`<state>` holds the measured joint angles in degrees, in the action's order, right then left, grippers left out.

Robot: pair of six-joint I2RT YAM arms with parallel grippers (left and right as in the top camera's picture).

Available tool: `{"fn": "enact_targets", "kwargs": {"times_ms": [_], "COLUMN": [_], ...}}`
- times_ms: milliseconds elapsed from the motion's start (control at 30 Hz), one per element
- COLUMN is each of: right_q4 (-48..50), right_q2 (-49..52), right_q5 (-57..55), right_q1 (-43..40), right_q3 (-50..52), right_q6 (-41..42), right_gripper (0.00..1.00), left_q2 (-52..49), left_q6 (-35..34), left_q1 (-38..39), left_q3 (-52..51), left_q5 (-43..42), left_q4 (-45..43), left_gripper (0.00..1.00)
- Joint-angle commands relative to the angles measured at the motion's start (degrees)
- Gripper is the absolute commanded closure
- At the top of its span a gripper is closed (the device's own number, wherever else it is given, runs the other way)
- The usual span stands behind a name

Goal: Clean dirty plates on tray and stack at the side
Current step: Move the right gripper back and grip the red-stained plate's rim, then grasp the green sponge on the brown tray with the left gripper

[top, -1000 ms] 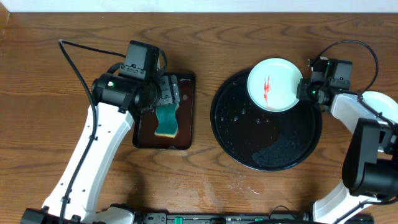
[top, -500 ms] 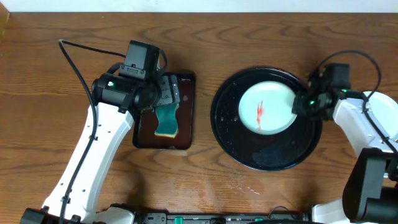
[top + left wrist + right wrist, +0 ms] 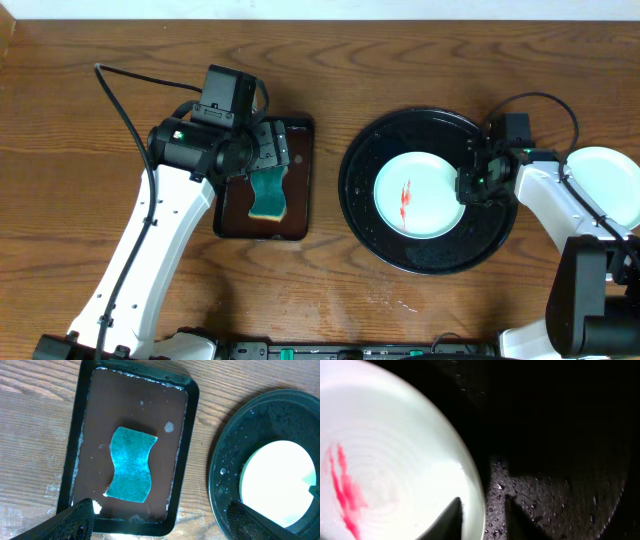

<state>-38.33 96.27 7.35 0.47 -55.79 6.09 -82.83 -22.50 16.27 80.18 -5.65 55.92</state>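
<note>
As plate [image 3: 437,183] lies flat on tray [image 3: 430,255], smear [image 3: 405,198] running front to back, right pincer [image 3: 483,517] opens at rim, left pincer [image 3: 160,517] agape, empty.

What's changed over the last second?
The right gripper carried the smeared plate from the black tray's upper right rim down and left to its middle, fingers still straddling the plate's rim. The left gripper, open above the sponge in the brown tray, did not move.

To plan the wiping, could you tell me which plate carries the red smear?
The plate on the black tray; the other plate, at far right, shows no red.
</note>
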Motion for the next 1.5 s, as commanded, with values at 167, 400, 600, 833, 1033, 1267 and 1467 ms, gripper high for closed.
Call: {"fn": "enact_targets", "kwargs": {"times_ms": [167,400,600,833,1033,1267,1467], "right_q4": [-0.2,-1.9,-3.2,-5.2,-4.9,-5.9,-6.6], "right_q2": [-8.4,-18.1,-20.8,-20.6,-20.6,-20.6,-20.6], "right_q5": [17.1,18.2,18.2,18.2,18.2,15.2,0.3], "right_q1": [0.4,0.4,0.4,0.4,0.4,0.3,-1.0], "right_q3": [-1.6,-1.6,-1.6,-1.6,-1.6,-1.6,-1.6], "right_q6": [-6.4,-6.2,-2.2,-1.9,-1.9,-1.7,7.5], "right_gripper": [0.61,0.61,0.64,0.68,0.7,0.72,0.69], "left_q2": [-0.1,-4.7,-14.1,-25.8,-30.2,-27.7,-22.6], "left_q6": [-0.2,-2.4,-2.4,-2.3,-0.5,-0.4,-0.2], "left_q1": [-0.2,-0.2,-0.2,-0.2,-0.2,-0.2,-0.2], "left_q3": [0.6,-6.0,-11.8,-11.8,-11.8,-9.4,-7.5], "left_q5": [0.3,5.8,4.3,3.1,3.0,3.1,3.1], "left_q4": [1.9,-0.7,-7.8,-10.4,-14.4,-10.0,-7.5], "left_gripper": [0.15,0.16,0.26,0.37,0.92,0.92,0.51]}}
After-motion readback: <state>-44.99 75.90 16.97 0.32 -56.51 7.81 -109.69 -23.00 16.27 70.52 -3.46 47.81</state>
